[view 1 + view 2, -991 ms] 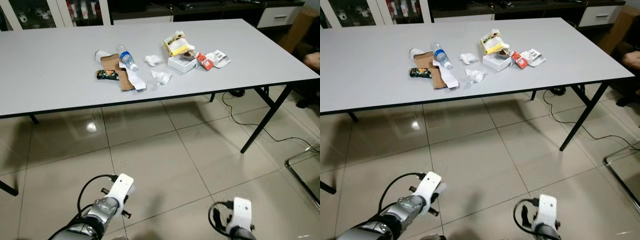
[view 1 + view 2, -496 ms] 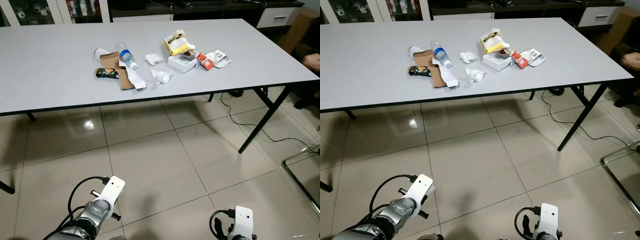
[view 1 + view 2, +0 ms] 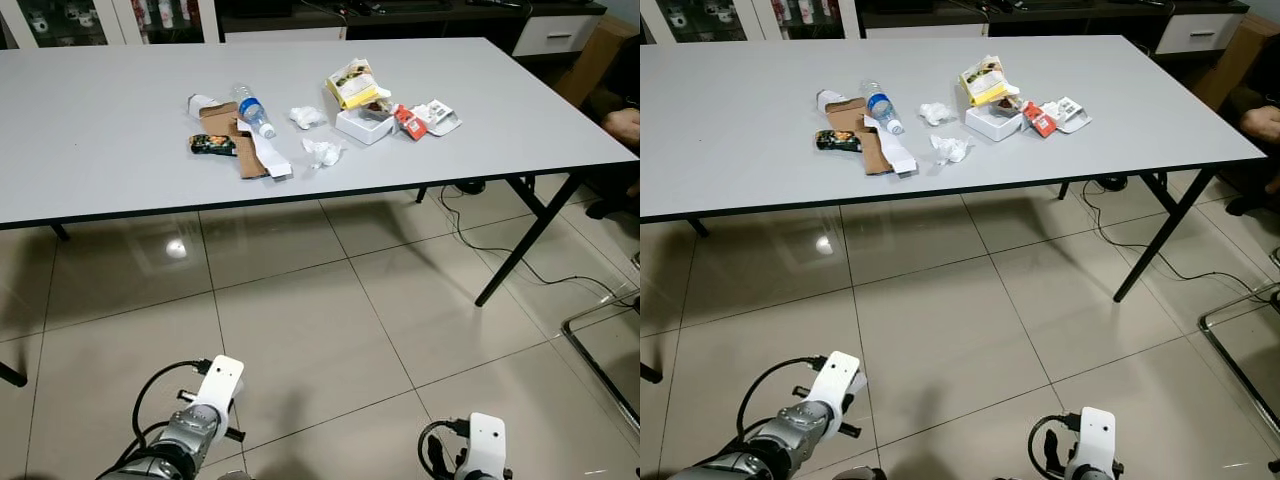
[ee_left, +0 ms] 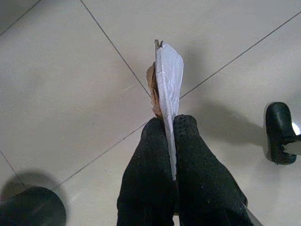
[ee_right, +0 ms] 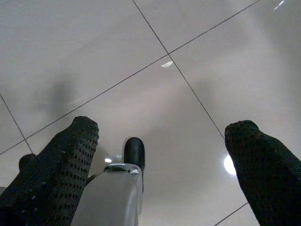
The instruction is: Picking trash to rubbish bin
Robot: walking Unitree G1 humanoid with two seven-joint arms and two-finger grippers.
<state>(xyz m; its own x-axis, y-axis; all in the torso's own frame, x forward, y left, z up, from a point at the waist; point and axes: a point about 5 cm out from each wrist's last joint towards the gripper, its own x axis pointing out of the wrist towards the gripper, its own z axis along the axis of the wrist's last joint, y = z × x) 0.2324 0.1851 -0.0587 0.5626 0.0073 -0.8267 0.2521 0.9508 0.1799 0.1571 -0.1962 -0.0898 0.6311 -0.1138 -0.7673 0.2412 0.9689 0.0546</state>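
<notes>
White and brown flat paper scrap (image 4: pixel 168 89) is pinched edge-on in the left gripper (image 4: pixel 170 127), held low over the tiled floor (image 3: pixel 330 340), presumably for carrying to a bin. The right gripper (image 5: pixel 162 136) hangs spread wide, empty. At twelve o'clock, one bottle (image 3: pixel 253 112) and two crumpled tissues (image 3: pixel 321 152) lie on the table (image 3: pixel 100 150).

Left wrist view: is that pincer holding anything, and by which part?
Yes. The left pincer is shut on a flat white and brown paper scrap, pinched at its near end.
</notes>
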